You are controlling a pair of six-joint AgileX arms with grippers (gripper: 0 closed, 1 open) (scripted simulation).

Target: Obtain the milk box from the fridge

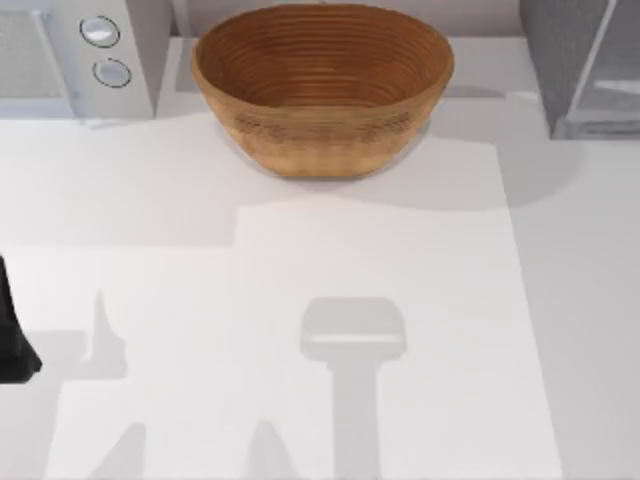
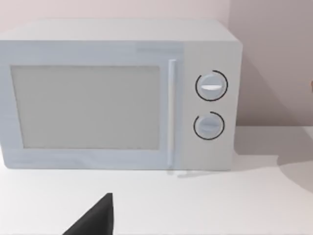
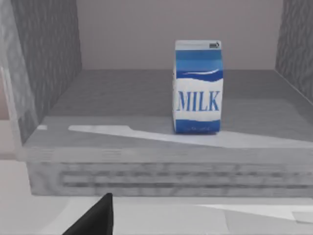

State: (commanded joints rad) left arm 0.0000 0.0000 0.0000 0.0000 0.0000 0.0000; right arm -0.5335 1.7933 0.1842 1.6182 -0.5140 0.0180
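The milk box [image 3: 198, 87] is a white and blue carton marked MILK. It stands upright on the floor of the fridge [image 3: 112, 95], whose inside lies open to the right wrist view. In the top view the dark-grey speckled fridge [image 1: 562, 60] stands at the table's back right corner, its pale door panel [image 1: 612, 85] swung out. A dark part of my right gripper [image 3: 95, 218] shows in front of the fridge, well short of the carton and touching nothing. My left arm [image 1: 15, 335] is parked at the table's left edge.
A large wicker bowl [image 1: 322, 85] sits at the back centre of the white table [image 1: 300, 270]. A white microwave [image 1: 80, 55] with two round knobs stands at the back left, and the left wrist view faces its door [image 2: 85, 107].
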